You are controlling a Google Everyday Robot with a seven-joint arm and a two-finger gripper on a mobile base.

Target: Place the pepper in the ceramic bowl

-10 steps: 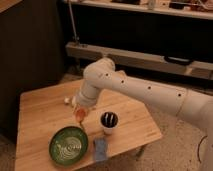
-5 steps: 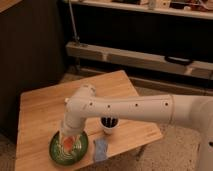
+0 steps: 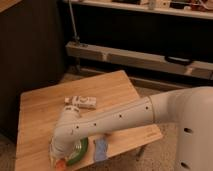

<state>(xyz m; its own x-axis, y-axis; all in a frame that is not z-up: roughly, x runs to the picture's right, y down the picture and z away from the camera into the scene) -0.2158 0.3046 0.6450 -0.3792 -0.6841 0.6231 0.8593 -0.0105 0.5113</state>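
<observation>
My arm reaches from the right across the table to its front left corner. The gripper (image 3: 58,160) points down at the arm's end, over the left part of the ceramic bowl (image 3: 79,150). Only a curved strip of the bowl's dark-green rim shows beside the arm. A small orange piece of the pepper (image 3: 61,164) shows at the gripper's tip, as it opens. The arm hides the rest of the bowl.
A blue object (image 3: 101,149) lies just right of the bowl near the front edge of the wooden table (image 3: 40,110). A small white object (image 3: 82,102) lies mid-table behind the arm. Dark shelving stands behind the table.
The arm has swung from mid-table to the front left with the pepper and lowered over the bowl. It now covers the white cup and most of the bowl.
</observation>
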